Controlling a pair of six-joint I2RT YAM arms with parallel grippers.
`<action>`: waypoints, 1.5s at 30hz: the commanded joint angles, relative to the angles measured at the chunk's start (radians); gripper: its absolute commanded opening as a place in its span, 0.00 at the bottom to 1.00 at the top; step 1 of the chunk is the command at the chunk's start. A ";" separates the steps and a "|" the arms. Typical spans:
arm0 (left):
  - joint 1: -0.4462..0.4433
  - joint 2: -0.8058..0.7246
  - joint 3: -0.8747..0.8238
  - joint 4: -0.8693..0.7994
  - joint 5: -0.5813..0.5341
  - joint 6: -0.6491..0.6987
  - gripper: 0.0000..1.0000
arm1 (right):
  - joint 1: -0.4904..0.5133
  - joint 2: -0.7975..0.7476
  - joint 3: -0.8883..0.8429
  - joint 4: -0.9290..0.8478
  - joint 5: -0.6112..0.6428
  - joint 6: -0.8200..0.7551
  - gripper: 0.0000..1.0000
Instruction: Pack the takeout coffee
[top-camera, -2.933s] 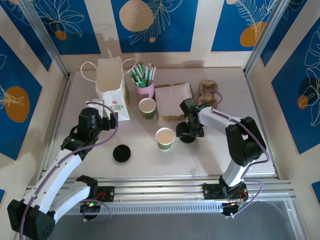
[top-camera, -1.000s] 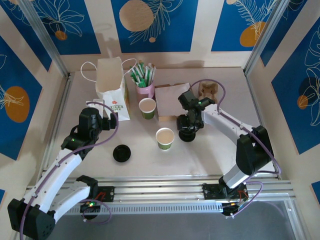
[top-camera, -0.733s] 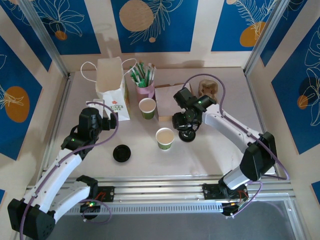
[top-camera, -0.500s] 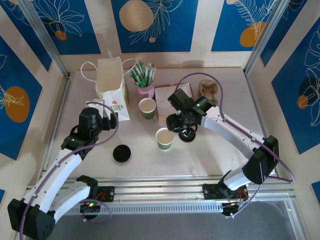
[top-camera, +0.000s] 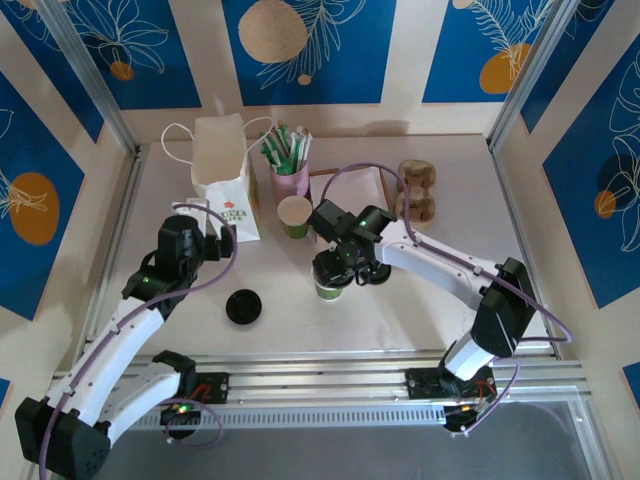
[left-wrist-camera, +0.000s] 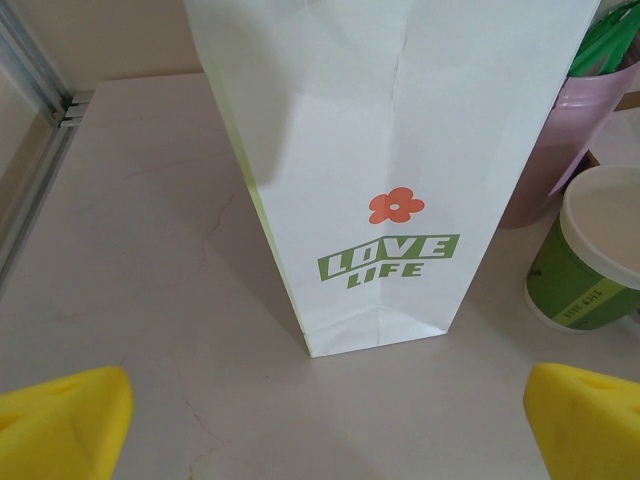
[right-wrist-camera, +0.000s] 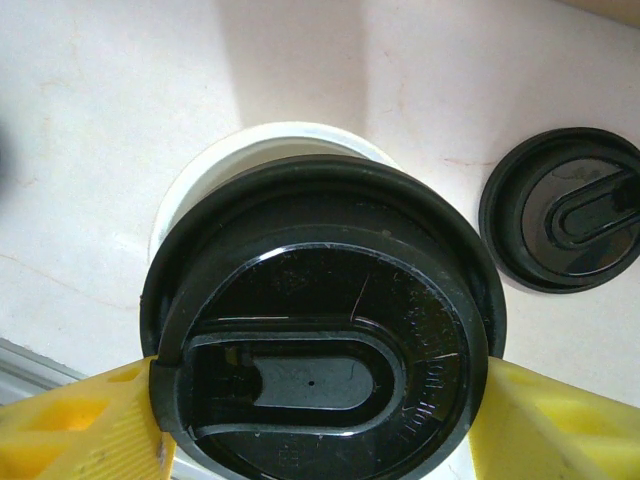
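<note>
R hand (right-wrist-camera: 320, 425) w/ lid (right-wrist-camera: 320, 320) over cup (right-wrist-camera: 205, 172)

Bright and evenly lit from above, without harsh glare on the pale table (top-camera: 330, 330). Soft, faint shadows only: a grey one of the paper bag (top-camera: 222, 170) on the far wall, and a dim, blurred band on the tabletop beyond the black lid (right-wrist-camera: 320, 370) in the right wrist view. Small white glints and fine scratches sharp on that glossy lid. Crisp print on the bag in the left wrist view, its sides splayed by the wide lens. Soft, out-of-focus yellow fingertips (left-wrist-camera: 60, 425) at the near corners.
</note>
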 joint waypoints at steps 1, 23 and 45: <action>-0.012 -0.011 0.009 -0.005 -0.015 0.018 1.00 | 0.011 0.019 0.036 -0.013 -0.019 0.014 0.68; -0.013 -0.005 0.009 -0.004 -0.012 0.018 1.00 | 0.025 0.106 0.082 -0.048 0.002 -0.002 0.68; -0.014 -0.004 0.011 -0.004 -0.009 0.020 1.00 | 0.023 0.206 0.034 -0.080 -0.002 -0.008 0.69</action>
